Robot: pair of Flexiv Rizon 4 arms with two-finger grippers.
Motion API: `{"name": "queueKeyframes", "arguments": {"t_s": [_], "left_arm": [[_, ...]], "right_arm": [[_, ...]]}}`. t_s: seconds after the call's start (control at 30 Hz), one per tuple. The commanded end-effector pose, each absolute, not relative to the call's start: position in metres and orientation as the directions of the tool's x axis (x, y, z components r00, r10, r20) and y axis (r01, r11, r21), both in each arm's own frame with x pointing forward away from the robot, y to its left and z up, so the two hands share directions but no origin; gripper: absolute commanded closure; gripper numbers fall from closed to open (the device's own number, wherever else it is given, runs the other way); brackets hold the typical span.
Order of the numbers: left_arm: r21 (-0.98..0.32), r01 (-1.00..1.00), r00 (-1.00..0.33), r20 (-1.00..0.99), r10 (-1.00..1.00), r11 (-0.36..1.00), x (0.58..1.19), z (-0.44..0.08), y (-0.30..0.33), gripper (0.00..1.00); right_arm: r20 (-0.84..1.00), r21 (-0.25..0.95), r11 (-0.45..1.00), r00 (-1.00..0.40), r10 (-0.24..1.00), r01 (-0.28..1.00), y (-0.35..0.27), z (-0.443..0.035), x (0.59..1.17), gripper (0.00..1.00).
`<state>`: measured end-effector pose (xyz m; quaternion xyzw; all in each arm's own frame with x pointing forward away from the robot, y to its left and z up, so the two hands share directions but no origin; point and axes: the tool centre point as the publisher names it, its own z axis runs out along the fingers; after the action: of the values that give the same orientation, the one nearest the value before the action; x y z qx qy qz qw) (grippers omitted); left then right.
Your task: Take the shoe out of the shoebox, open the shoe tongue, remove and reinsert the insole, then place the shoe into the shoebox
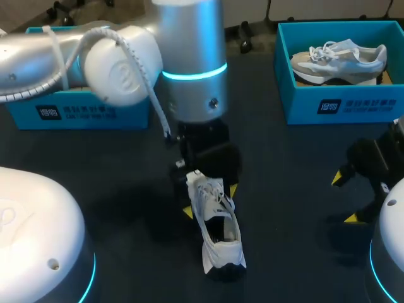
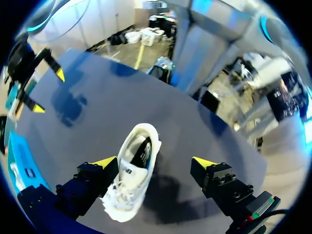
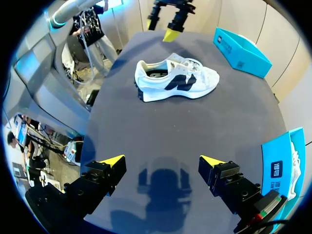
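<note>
A white shoe (image 1: 219, 235) with a dark side mark stands upright on its sole near the middle of the dark table (image 1: 290, 240). It is outside both boxes. Its heel points to the near edge and its laced front points to the far side.

The left arm (image 1: 189, 57) reaches in from the left past the middle. The left gripper (image 1: 210, 201) hangs over the laced front of the shoe. Its fingers are spread wide and hold nothing. In the left wrist view the shoe lies below and between them, much closer to one finger than the other. I cannot tell whether that finger touches the shoe.

The right gripper (image 3: 162, 160) sits over bare table at the near right, well apart from the shoe. Its fingers are also wide apart with nothing between them. From its wrist view the shoe stands well ahead of it, side on.

The left shoebox (image 1: 69, 113), blue, stands at the far left, and the arm hides most of its inside. The right shoebox (image 1: 353, 104), also blue, stands at the far right with a grey and white shoe (image 1: 338, 58) lying in it.
</note>
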<state>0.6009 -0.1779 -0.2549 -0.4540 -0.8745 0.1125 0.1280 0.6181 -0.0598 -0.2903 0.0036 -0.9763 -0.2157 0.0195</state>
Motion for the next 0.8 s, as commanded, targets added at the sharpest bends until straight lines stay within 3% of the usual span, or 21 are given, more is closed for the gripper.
{"name": "queueKeyframes", "arguments": {"t_s": [0.03, 0.3, 0.37, 0.53, 0.63, 0.8], "left_arm": [[-0.182, 0.628, -0.754, 0.099, 0.649, 0.757, 0.591, -0.253, -0.173, 0.0], [-0.182, 0.628, -0.754, 0.099, 0.649, 0.757, 0.591, -0.253, -0.173, 0.0], [-0.26, 0.568, -0.784, 0.118, 0.609, 0.781, 0.589, -0.258, -0.176, 0.0], [-0.284, 0.45, -0.857, 0.128, 0.498, 0.847, 0.574, -0.275, -0.185, 0.0], [-0.198, 0.361, -0.921, 0.08, 0.382, 0.911, 0.564, -0.285, -0.19, 0.0], [-0.17, 0.307, -0.944, 0.073, 0.323, 0.936, 0.554, -0.294, -0.195, 0.0]], "right_arm": [[0.035, 0.419, 0.908, -0.999, -0.015, 0.001, -0.06, -0.291, 0.617, 0.0], [0.035, 0.419, 0.908, -0.999, -0.015, 0.001, -0.06, -0.291, 0.617, 0.0], [0.035, 0.419, 0.908, -0.999, -0.015, 0.001, -0.06, -0.291, 0.617, 0.0], [0.035, 0.419, 0.908, -0.999, -0.015, 0.001, -0.06, -0.291, 0.617, 0.0], [0.035, 0.419, 0.908, -0.999, -0.015, 0.001, -0.06, -0.291, 0.617, 0.0], [0.035, 0.419, 0.908, -0.999, -0.015, 0.001, -0.06, -0.291, 0.617, 0.0]]}}
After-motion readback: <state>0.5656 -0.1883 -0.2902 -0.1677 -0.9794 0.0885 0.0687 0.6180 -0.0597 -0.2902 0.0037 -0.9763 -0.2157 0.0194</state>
